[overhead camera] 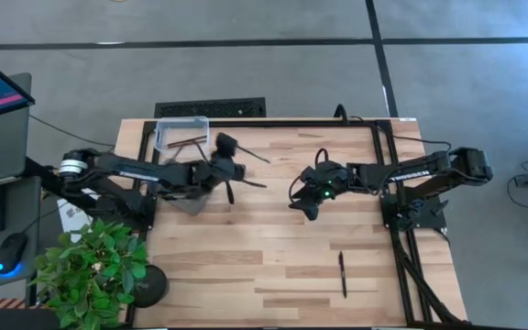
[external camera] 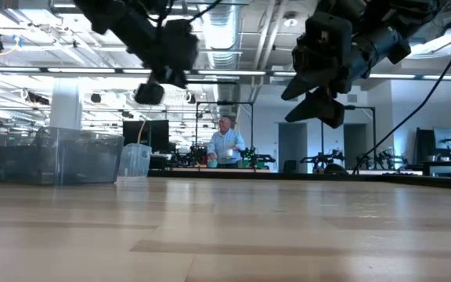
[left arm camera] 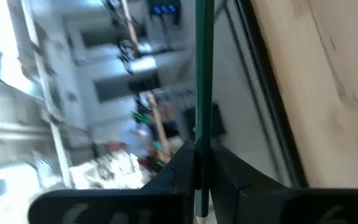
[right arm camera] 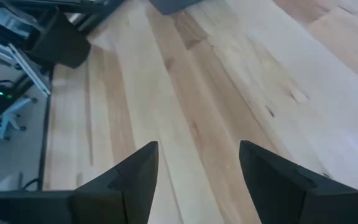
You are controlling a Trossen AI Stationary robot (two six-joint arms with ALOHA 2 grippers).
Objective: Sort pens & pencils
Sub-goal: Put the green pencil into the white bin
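L gripper [overhead camera: 230, 176] raised over the table [overhead camera: 246, 266] just right of the clear bin [overhead camera: 182, 133] at the back-left corner; fingers [left arm camera: 229, 177] pinched tight on a thin green pencil [left arm camera: 202, 81] (wrist view: the stick runs straight out between the pads). Bin holds at least one brownish pencil [overhead camera: 189, 144]. R gripper [overhead camera: 308, 206] hovers mid-table, fingers [right arm camera: 135, 180] spread wide, nothing between them, bare wood below. One black pen [overhead camera: 343, 274] lies alone near the front edge, right of centre, well apart from both arms.
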